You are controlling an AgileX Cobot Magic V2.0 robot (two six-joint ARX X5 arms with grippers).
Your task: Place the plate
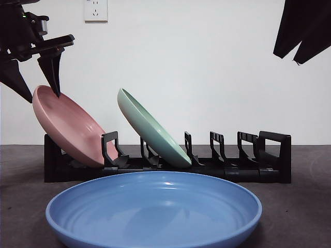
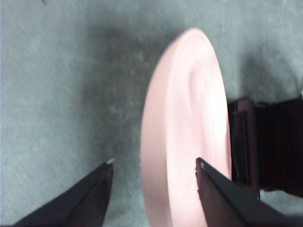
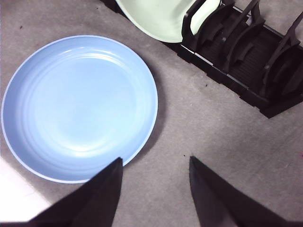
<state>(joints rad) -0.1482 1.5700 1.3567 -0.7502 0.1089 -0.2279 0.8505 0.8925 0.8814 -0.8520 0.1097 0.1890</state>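
Front view: my left gripper straddled the upper rim of the pink plate, which leaned in the end slot of the black rack.

Left wrist view: my fingers stood spread, the pink rim between them.

Right wrist view: my right gripper hung released just beside the blue plate on the bench.

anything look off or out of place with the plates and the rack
Nothing looks damaged or spilled. The pink plate and green plate both lean in the black rack. Only the blue plate lies flat on the table in front, unracked. The left gripper, open, straddles the pink plate's rim.
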